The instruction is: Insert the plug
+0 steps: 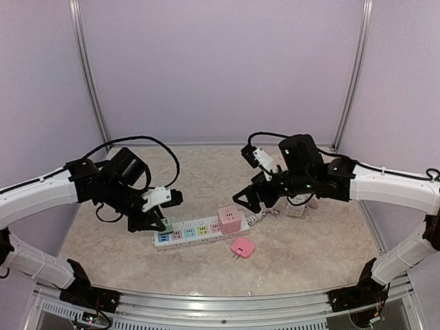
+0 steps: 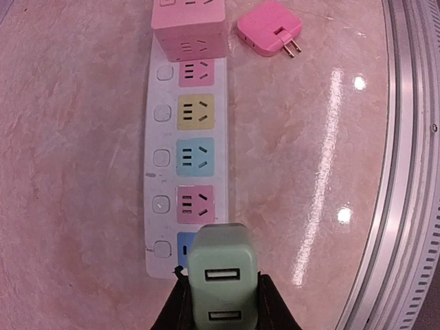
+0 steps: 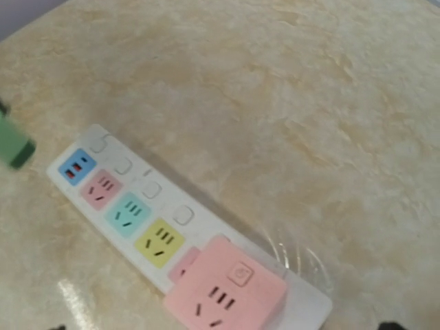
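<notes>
Marbled tabletop (image 2: 82,137) carries everything. Nearest the left wrist camera, the left gripper (image 2: 223,309) pinches a green USB charger (image 2: 222,271), ports facing the lens, prongs hidden, over the blue end socket (image 2: 183,247) of a power strip (image 2: 155,227) running lengthwise away to a pink cube adapter (image 2: 189,27). Beyond, the right gripper (image 1: 253,196) hovers wide open.

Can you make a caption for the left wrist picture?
Left gripper holds a green charger by the blue end socket of the power strip; a pink plug lies loose nearby.
</notes>
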Controlling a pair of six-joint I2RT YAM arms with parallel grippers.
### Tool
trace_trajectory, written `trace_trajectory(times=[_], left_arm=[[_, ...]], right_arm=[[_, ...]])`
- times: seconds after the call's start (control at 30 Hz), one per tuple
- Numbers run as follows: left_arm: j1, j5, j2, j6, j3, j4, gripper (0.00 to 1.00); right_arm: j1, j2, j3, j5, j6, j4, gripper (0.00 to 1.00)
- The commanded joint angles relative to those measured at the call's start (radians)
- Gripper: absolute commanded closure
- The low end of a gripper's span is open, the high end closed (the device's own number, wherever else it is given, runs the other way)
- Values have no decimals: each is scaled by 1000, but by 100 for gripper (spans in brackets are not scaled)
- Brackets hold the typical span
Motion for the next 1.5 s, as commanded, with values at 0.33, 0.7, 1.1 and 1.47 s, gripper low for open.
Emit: trace_trajectory(times=[0.33,0.7,1.1,1.47], left_arm=[[29,105,83,17,-176,315,100],[82,134,218,107,-64,245,100],[128,115,252,199,-84,235,100],[120,117,270,212,-137,274,100]], right_arm=[[-10,86,-19,3,74,10,4],[-10,62,-28,8,50,7,3],[-10,75,-30,4,56,23,3],[-11,77,-29,11,50,11,3]])
